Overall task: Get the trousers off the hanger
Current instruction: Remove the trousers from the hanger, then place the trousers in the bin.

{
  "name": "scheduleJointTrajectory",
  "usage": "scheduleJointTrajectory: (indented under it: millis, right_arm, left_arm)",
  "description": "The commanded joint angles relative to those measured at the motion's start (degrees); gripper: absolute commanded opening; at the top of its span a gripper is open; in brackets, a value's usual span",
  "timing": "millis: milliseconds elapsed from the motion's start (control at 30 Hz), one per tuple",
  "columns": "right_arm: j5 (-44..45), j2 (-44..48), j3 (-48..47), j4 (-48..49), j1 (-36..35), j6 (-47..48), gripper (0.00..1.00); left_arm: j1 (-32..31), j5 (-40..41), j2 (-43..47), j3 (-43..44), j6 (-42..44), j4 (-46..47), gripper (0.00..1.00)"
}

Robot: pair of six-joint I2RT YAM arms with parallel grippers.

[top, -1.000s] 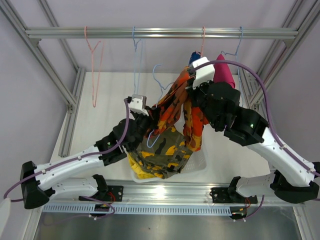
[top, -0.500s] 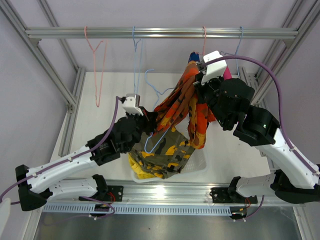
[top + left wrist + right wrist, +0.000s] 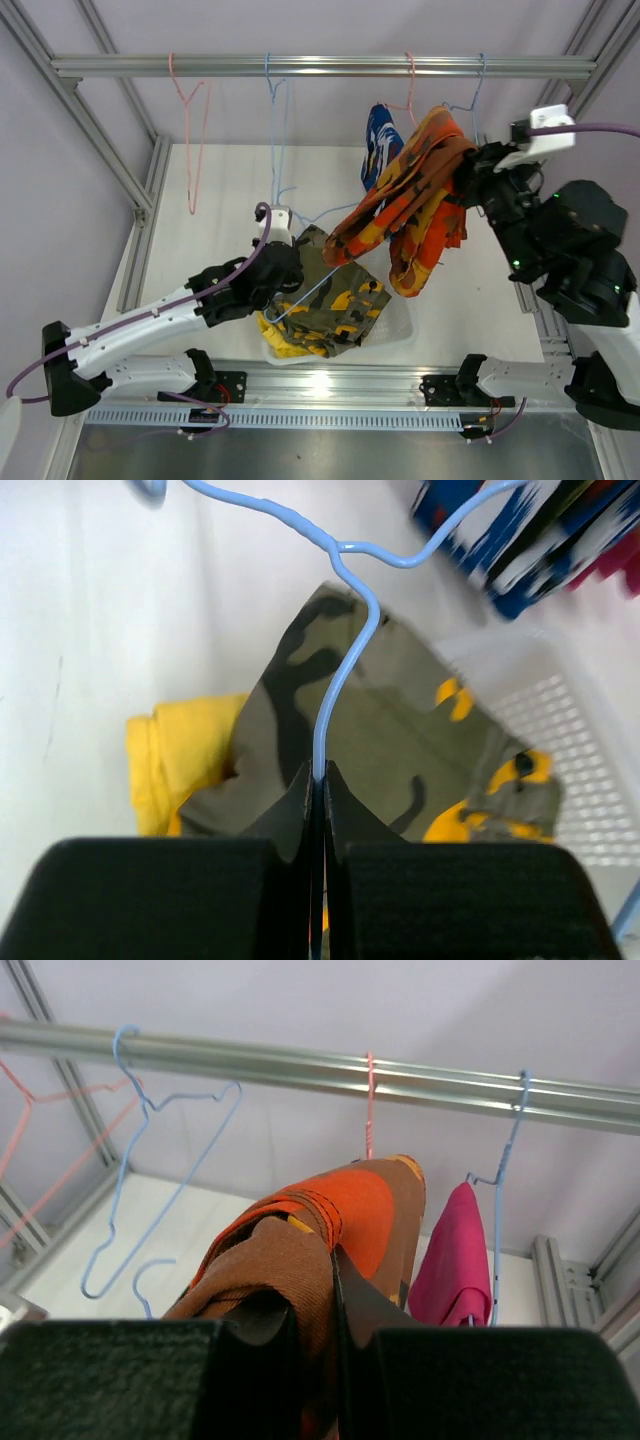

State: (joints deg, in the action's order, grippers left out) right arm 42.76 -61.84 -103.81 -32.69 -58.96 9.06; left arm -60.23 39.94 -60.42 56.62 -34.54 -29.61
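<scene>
Setting: white tabletop [image 3: 200, 200] under a rail [image 3: 320, 66].
Done: yellow trousers [image 3: 278, 345], camouflage trousers [image 3: 335, 300] in the basket [image 3: 403, 325], near edge.
Held: right claw [image 3: 333, 1260] clamps orange-black trousers [image 3: 415, 205], toward the right edge; left claw [image 3: 316, 778] pinches the blue hanger [image 3: 340, 680].
Left: blue-white-red trousers [image 3: 381, 135], magenta trousers [image 3: 455, 1255] hang by the far edge.
Unclear: we cannot tell if hanger and cloth have parted.

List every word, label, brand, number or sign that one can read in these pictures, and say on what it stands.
None can be read.
The orange-black trousers, camouflage trousers and blue-white-red trousers carry patterns only, no letters.
The left gripper, shut on the blue hanger, and the right gripper, shut on the orange-black trousers, show no legible marking.
</scene>
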Motion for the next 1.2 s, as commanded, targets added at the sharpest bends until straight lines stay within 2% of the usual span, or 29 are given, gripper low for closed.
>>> scheduleJointTrajectory:
  millis: [0,467,700,867,1000,1167]
  right_arm:
    - [1.4,3.0,-1.4,9.7,0.0,-1.5,0.0]
    - [0.2,10.0,10.1,9.2,0.0,-6.3,0.0]
    - [-8.0,16.6,22.8,8.3,0.0,-9.7,0.0]
    - [-8.1,22.5,34.0,10.1,0.0,-12.7,0.0]
    - [-6.6,24.8,34.2,8.5,0.0,-12.9,0.0]
    - [-6.8,26.2,31.2,5.4,0.0,-12.5,0.0]
  left_arm:
    - [0.4,2.9,1.1,-2.0,0.4,-2.3,0.0]
    - [-2.3,7.1,3.1,-2.1,1.8,-1.2,0.0]
    - [-2.3,7.1,8.8,6.7,8.4,-2.1,0.0]
    - [-2.3,9.0,12.8,12.7,14.6,-3.7,0.0]
    - [-2.3,10.6,14.1,15.3,18.4,-4.2,0.01]
    - [-2.3,10.7,15.2,14.8,17.8,-5.3,0.01]
